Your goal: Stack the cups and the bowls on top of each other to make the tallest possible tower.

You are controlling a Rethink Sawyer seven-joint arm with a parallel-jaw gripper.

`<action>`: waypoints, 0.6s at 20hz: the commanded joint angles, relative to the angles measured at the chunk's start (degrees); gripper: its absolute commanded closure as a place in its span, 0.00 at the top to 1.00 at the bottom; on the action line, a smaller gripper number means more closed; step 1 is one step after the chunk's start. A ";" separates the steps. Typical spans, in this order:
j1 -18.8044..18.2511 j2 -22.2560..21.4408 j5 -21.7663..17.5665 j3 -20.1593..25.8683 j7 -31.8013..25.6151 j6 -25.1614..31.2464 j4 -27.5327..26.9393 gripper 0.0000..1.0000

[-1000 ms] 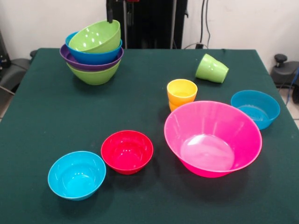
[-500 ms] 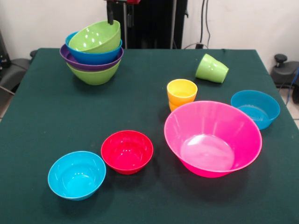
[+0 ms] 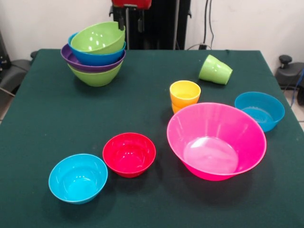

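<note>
Tower (image 3: pixel 95 52) carries a tilted lime bowl (image 3: pixel 99 38); end effector (image 3: pixel 130 21) fingers straddle its rim, spread.

Open green cloth spans the table's middle (image 3: pixel 114 109), hemmed by the tower (image 3: pixel 95 54) at ten o'clock, the yellow cup (image 3: pixel 185 95) and pink bowl (image 3: pixel 216 140) at four o'clock.
</note>
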 commanded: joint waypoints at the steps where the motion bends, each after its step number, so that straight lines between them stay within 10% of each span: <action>1: 4.90 8.48 -4.71 -3.65 5.82 -7.08 -5.07 1.00; 12: 10.69 5.79 2.57 -1.90 5.83 -5.01 -5.73 1.00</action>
